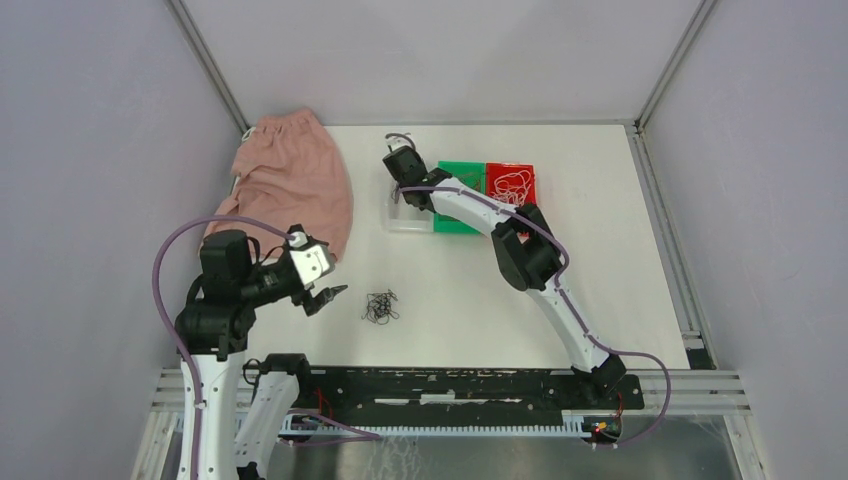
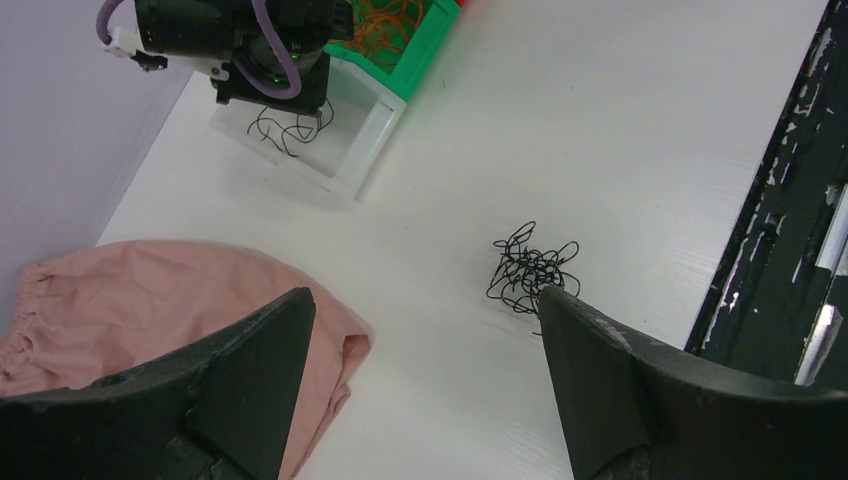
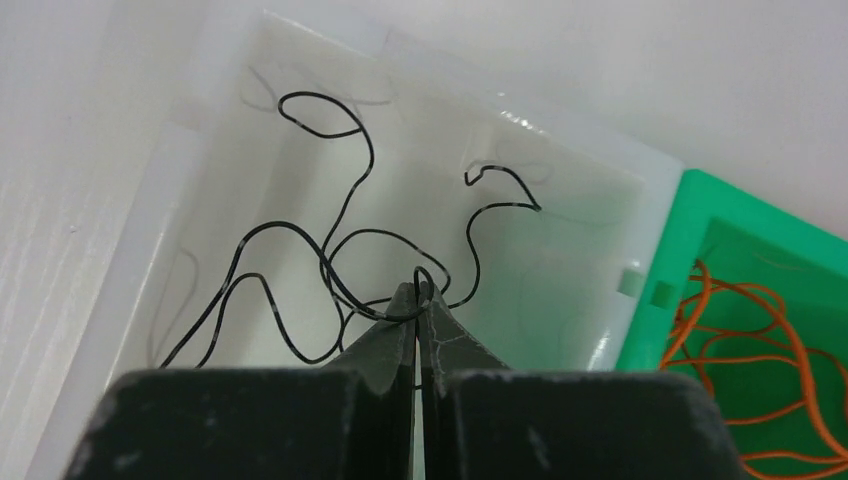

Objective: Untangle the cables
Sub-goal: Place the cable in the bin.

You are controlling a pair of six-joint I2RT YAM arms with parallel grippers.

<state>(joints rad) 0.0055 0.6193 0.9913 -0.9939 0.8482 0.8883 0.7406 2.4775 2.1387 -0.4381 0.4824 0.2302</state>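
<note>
A clump of thin black cables [image 1: 379,307] lies on the white table, also in the left wrist view [image 2: 530,270]. My left gripper [image 1: 327,297] is open and empty, just left of the clump. My right gripper [image 1: 398,192] is shut on a black cable [image 3: 330,270] over the white bin [image 1: 408,222]; its tips [image 3: 418,292] pinch a loop of the strand. Orange cables [image 3: 760,340] lie in the green bin [image 1: 459,180]. White cables [image 1: 514,184] lie in the red bin [image 1: 527,175].
A pink cloth [image 1: 290,180] lies at the back left, close to my left gripper. The three bins stand in a row at the back middle. A black rail [image 1: 450,385] runs along the near table edge.
</note>
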